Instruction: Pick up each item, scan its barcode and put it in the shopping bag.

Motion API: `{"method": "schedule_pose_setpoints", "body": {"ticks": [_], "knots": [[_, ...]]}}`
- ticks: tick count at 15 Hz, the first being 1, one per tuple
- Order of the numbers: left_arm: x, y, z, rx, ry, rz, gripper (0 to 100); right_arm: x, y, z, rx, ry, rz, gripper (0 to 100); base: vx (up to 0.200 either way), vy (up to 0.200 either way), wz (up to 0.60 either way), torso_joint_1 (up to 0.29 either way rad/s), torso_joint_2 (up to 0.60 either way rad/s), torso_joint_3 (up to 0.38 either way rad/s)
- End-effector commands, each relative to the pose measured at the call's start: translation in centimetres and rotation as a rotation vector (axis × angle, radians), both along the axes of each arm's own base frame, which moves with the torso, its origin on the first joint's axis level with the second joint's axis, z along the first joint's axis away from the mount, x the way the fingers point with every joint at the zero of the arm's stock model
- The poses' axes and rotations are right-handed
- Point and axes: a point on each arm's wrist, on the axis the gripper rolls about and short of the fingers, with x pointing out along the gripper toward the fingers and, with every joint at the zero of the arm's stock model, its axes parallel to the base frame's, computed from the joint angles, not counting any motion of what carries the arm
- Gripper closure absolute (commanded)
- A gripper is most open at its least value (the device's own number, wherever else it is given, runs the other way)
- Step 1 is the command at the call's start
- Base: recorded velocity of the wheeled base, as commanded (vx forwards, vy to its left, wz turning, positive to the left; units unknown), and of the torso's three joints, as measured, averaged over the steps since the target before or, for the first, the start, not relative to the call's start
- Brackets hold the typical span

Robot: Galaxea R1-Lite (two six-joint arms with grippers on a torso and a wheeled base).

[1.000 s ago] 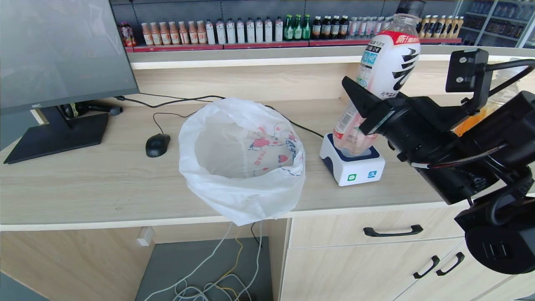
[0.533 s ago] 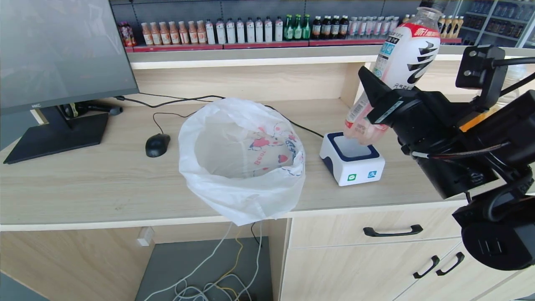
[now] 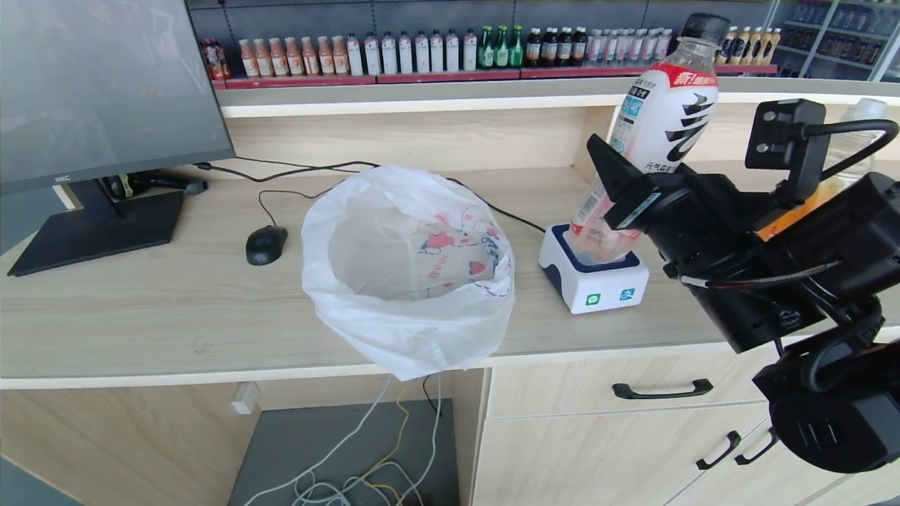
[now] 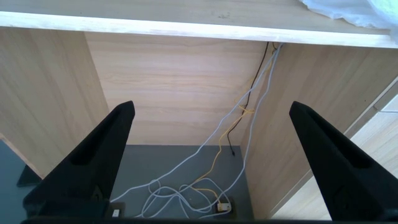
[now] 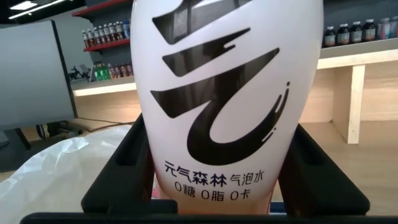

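Over scanner: bottle, R fingers; bag, mouse leftward.

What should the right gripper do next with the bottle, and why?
Probably tilt the bottle slightly more, turning its barcode toward the scanner window. The right gripper holds it leaning, base at the scanner top, barcode on the side facing the shopping bag, so a scan looks unsure.

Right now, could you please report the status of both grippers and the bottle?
Right gripper shut on bottle, tilted, base over scanner. Left gripper open, low, facing under the counter. Shopping bag open beside scanner.
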Motion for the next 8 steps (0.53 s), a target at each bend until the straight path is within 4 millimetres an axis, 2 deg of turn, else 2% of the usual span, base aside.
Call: {"method": "schedule_pose_setpoints", "body": {"ticks": [1,8], "knots": [[0.0,0.0,0.0,-0.001,0.0,0.0,0,-0.2,-0.1,-0.57,-0.009,0.016,0.001,100,0.0,0.2,0.0,0.002,0.0,0.007],[0.0,0.0,0.0,-0.001,0.0,0.0,0,-0.29,-0.15,-0.52,-0.012,0.012,-0.002,100,0.0,0.2,0.0,0.006,0.0,-0.002]]}}
